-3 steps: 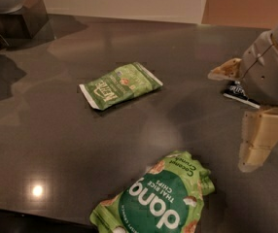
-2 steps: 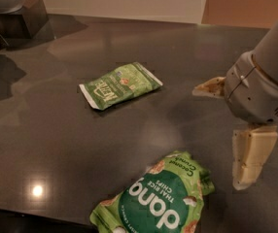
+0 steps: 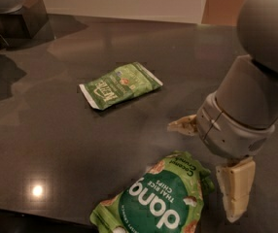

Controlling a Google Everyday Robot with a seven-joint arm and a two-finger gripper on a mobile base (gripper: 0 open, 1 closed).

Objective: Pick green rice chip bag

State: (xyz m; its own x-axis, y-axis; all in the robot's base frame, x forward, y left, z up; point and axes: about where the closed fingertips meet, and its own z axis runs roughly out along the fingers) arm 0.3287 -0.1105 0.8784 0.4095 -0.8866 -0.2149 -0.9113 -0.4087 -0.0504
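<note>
Gripper closer, beside btm-cropped chip bag

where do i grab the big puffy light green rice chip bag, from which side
Probably the upper-right end of the puffy light-green rice chip bag, from above: it lies flat on the dark table, and the open gripper hangs right by that end, one finger on each side.

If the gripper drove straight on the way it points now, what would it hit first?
Likely the top right end of the green rice chip bag, below and left of the gripper, whose fingers stand open. Depth is unclear, so it may land on the table beside it.
</note>
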